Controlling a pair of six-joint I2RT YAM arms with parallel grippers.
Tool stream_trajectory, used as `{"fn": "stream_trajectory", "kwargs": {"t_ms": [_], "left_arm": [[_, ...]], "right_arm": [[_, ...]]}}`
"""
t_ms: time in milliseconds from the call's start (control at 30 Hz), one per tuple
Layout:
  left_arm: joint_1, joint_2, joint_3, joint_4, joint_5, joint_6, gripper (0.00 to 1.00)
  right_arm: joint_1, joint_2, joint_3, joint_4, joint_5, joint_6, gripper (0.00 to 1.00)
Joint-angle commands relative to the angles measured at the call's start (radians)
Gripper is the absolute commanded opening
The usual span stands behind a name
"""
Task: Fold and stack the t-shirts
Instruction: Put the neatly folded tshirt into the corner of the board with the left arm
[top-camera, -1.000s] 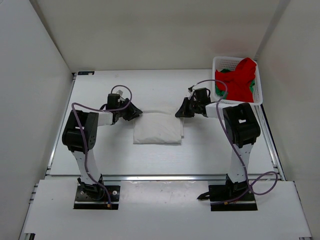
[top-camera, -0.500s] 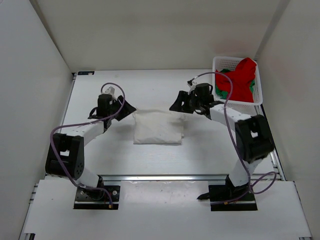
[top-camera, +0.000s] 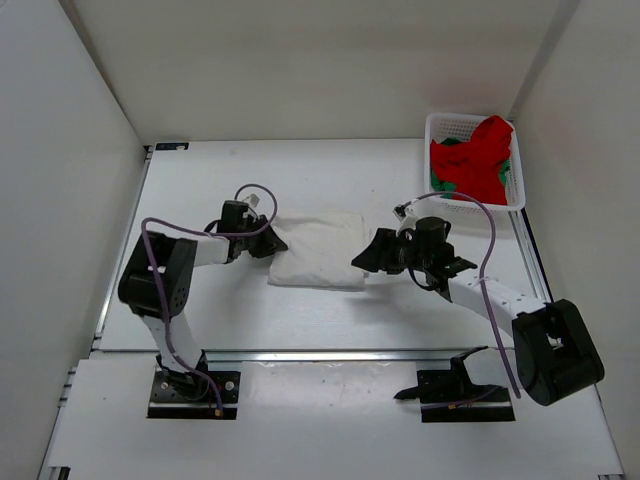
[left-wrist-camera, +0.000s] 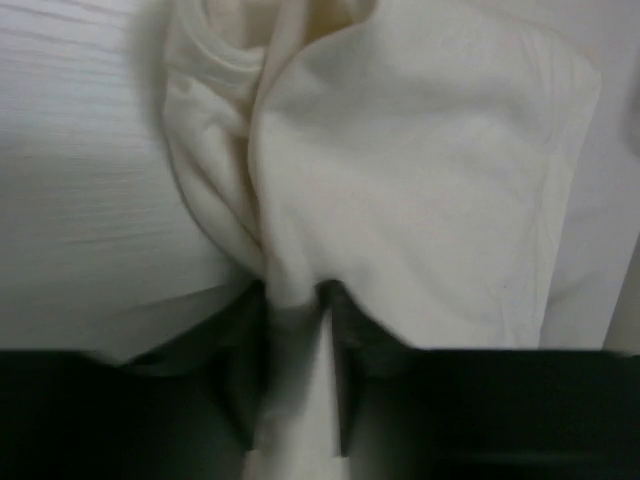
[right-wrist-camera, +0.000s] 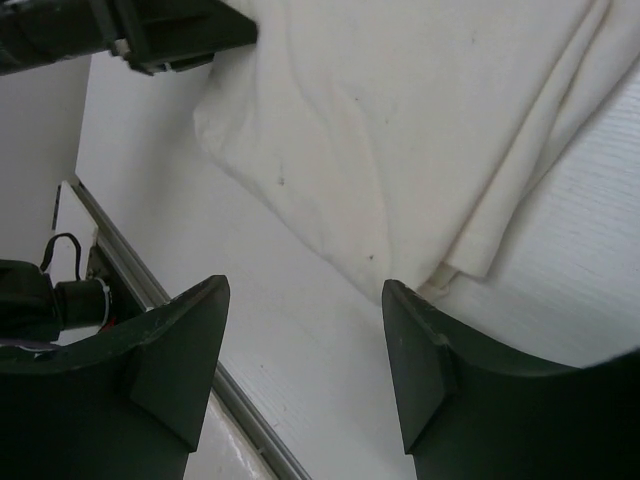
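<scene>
The white t-shirt (top-camera: 318, 250) lies folded in the middle of the table, filling the left wrist view (left-wrist-camera: 420, 170) and the right wrist view (right-wrist-camera: 400, 120). My left gripper (top-camera: 268, 243) sits at its left edge, shut on a bunched fold of the white cloth (left-wrist-camera: 297, 300). Just off the shirt's near right corner my right gripper (top-camera: 365, 258) stands open over bare table (right-wrist-camera: 305, 290), touching nothing. The red t-shirt (top-camera: 480, 150) is piled in the basket, with the green t-shirt (top-camera: 438, 183) showing beneath it.
The white mesh basket (top-camera: 450, 118) stands at the back right corner of the table. A metal rail (top-camera: 330, 353) runs along the table's near edge, well in front of the right gripper. White walls enclose the left, back and right sides.
Both arms came nearer from the back of the shirt. The left gripper took the shirt's left edge. The right gripper opened and swung to the near right corner.
</scene>
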Motion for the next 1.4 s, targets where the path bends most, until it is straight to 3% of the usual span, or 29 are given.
{"fn": "stream_trajectory", "kwargs": {"t_ms": [0,33,133,267,367,467,500,600,700,967,1200,1267,1367], "left_arm": [[-0.069,0.129,0.035,0.015,0.067,-0.039,0.27],[-0.086,0.160,0.072,0.027,0.074,-0.060,0.17],[-0.124,0.215,0.191,0.035,0.068,-0.100,0.01],[-0.095,0.275,0.421,-0.048,0.048,-0.165,0.00],[0.059,0.294,0.547,-0.150,0.065,-0.165,0.00],[0.210,0.229,0.530,-0.161,0.076,-0.165,0.00],[0.344,0.196,0.496,-0.163,0.068,-0.160,0.00],[0.527,0.105,0.380,-0.123,0.042,-0.174,0.00],[0.618,0.056,0.232,0.001,-0.005,-0.219,0.01],[0.658,0.261,0.291,0.101,-0.024,-0.341,0.01],[0.661,0.433,0.624,-0.051,-0.053,-0.306,0.02],[0.664,0.512,0.780,-0.179,-0.056,-0.279,0.02],[0.670,0.579,0.899,-0.269,-0.045,-0.234,0.05]], "right_arm": [[-0.019,-0.048,-0.007,0.094,-0.040,0.005,0.61],[-0.035,-0.050,-0.016,0.102,-0.063,0.011,0.61],[-0.067,-0.056,-0.033,0.099,-0.080,0.008,0.60],[-0.112,-0.048,-0.056,0.111,-0.106,0.001,0.59],[-0.115,-0.016,-0.045,0.094,-0.114,-0.018,0.59],[-0.109,0.025,-0.025,0.115,-0.120,-0.010,0.59],[-0.109,0.042,-0.019,0.128,-0.137,-0.007,0.59],[-0.088,0.080,-0.002,0.151,-0.151,-0.007,0.58],[-0.059,0.113,0.013,0.160,-0.171,-0.001,0.58],[-0.031,0.094,0.007,0.118,-0.175,-0.030,0.57],[-0.020,0.113,0.022,0.083,-0.177,-0.044,0.57],[-0.006,0.133,0.041,0.074,-0.168,-0.045,0.57],[0.004,0.160,0.061,0.069,-0.166,-0.047,0.57]]}}
